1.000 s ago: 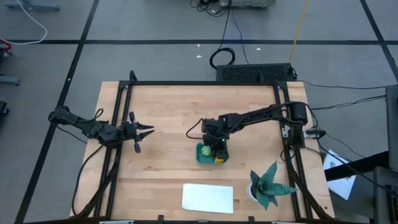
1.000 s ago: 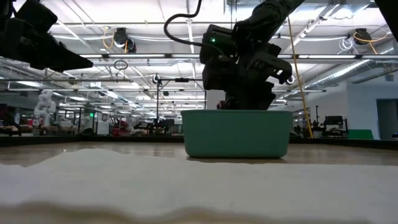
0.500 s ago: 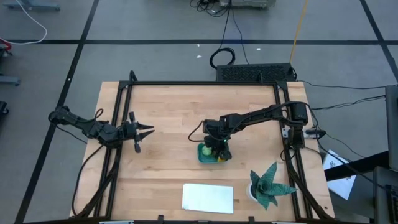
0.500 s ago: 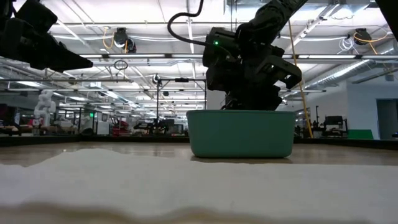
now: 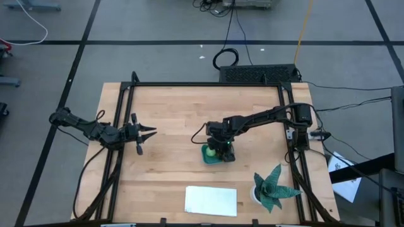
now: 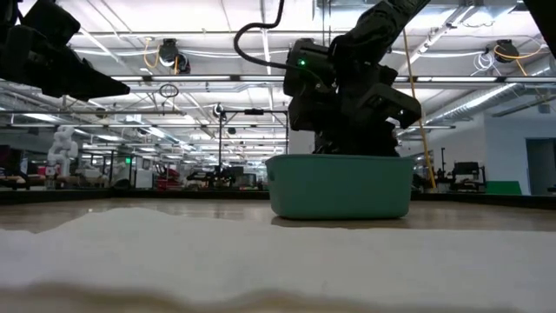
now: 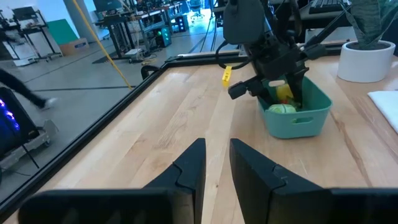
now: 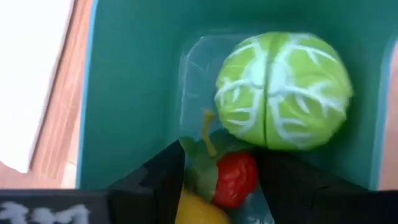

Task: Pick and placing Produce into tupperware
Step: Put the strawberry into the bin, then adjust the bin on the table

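The teal tupperware (image 5: 208, 161) (image 6: 339, 187) stands on its base on the wooden table, right of centre. Inside it lie a round light-green piece (image 8: 283, 93), a small red piece (image 8: 236, 177) with green leaves, and a yellow piece (image 8: 196, 211). My right gripper (image 8: 219, 152) (image 5: 224, 151) slants down into the tub, its fingers apart on either side of the red piece. My left gripper (image 5: 151, 132) (image 7: 217, 146) hangs above the table's left part, open with nothing between its fingers. My right gripper has its two fingers (image 8: 161, 180) inside the tub, one on each side of the red piece (image 8: 245, 180), coming from above at a slant. The red piece rests low in the tub against the yellow piece. Whether a finger touches it, I cannot tell.
A potted spiky green plant (image 5: 271, 186) stands near the table's right front corner. A flat white sheet (image 5: 211, 200) lies by the near edge. Black frame rails (image 5: 120, 157) run along the table's sides. Bare wood lies between the two arms.
The tupperware has slid a little toward the table's right edge, with my right gripper's fingers still inside it. My left arm has kept still.
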